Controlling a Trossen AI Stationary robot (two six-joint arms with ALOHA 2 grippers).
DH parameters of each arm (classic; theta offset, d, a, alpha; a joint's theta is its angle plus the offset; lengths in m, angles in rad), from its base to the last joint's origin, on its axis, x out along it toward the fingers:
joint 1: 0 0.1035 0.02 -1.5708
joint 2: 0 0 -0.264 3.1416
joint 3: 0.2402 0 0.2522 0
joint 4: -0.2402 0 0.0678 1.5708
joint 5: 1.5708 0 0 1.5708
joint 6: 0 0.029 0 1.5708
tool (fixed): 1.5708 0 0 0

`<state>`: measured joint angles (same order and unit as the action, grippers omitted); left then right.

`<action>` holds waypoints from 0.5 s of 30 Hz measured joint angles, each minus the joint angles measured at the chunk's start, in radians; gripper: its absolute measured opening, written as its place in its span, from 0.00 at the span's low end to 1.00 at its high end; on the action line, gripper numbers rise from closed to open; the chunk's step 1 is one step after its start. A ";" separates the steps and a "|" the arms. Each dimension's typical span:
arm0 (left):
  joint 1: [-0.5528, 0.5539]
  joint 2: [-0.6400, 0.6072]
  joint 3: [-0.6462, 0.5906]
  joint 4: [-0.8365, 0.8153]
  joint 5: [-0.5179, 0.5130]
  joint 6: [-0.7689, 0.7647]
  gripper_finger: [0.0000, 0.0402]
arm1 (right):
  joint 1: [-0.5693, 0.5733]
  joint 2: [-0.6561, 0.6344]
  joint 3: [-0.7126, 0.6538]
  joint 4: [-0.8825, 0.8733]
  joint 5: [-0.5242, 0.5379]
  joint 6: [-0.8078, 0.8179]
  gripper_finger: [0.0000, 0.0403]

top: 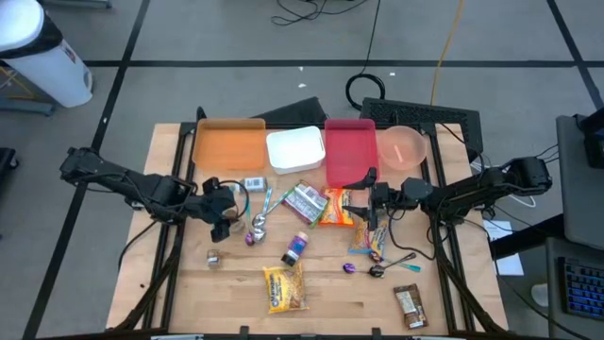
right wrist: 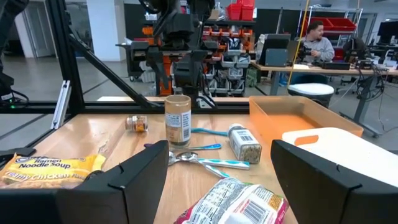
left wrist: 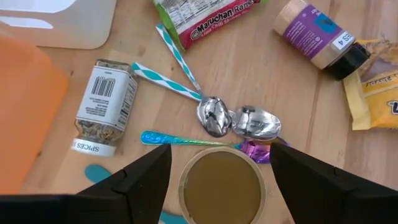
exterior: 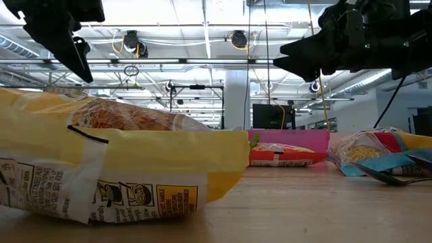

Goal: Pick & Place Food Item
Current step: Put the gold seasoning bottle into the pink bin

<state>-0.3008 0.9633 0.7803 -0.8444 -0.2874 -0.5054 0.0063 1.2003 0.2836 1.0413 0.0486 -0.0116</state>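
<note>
The left gripper point(top: 229, 213) is hovering with jaws spread around a tan-lidded jar point(left wrist: 221, 184), not touching it. Open board is lying toward six o'clock, by the yellow bag point(top: 284, 287). The left wrist view is showing "Maruchan Ramen" on a packet point(left wrist: 208, 17) and "SPICES" on a shaker point(left wrist: 103, 106). The right gripper point(top: 365, 205) is waiting, partly open, above the orange packet point(top: 334, 207). Only its wrist view is showing a seated person point(right wrist: 314, 42).

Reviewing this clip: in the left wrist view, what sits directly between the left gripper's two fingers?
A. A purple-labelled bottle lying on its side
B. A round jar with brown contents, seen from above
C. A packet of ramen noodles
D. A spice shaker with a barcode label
B. The left gripper hangs over the round jar, whose brown top shows between the open fingers; the purple-labelled bottle, ramen packet and spice shaker lie farther off.
</note>
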 joint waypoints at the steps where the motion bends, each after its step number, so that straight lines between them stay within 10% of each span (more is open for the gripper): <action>1: 0.000 0.000 0.000 0.000 0.001 0.003 0.69 | 0.000 0.000 0.000 0.000 0.000 0.000 0.69; 15: 0.000 -0.003 0.000 0.002 0.113 -0.003 0.69 | 0.000 0.000 0.000 -0.016 0.002 -0.006 0.69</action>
<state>-0.3008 0.9600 0.7803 -0.8422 -0.1743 -0.5082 0.0063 1.2003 0.2836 1.0255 0.0509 -0.0174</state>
